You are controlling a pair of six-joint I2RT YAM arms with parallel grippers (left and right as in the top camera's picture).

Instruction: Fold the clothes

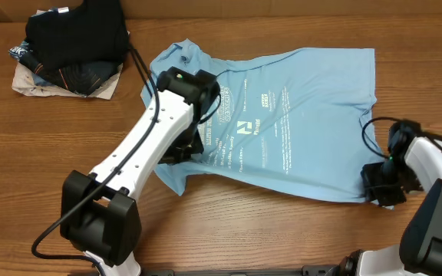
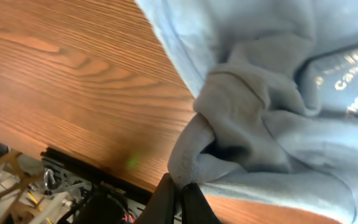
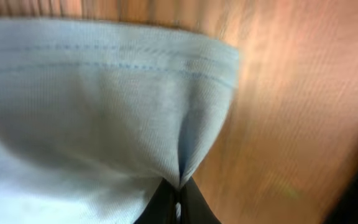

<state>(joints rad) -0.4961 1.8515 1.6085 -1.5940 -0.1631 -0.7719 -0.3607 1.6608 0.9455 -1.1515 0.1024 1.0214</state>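
On the brown wood-grain table, at about ten o'clock in the overhead view, a pile of black and dark folded garments sits on a pale tan sheet, well apart from both grippers.

Toward the centre, the white left arm with black joints reaches from seven o'clock up over the left end of the light sky-blue short-sleeved cotton T-shirt. The shirt lies spread on the table from the centre toward three o'clock, white print facing up, collar at its eleven o'clock end and hem along its three o'clock side. In the left wrist view, the left gripper has its dark fingers pressed together on a bunched knot of blue cloth at the shirt's eight o'clock edge, with bare wood beside it.

At the shirt's four o'clock corner, the right gripper is clenched on the stitched hem, and the fabric puckers into a crease where the fingers pinch it. In the overhead view its black body is at the table's four o'clock, touching the shirt's corner.
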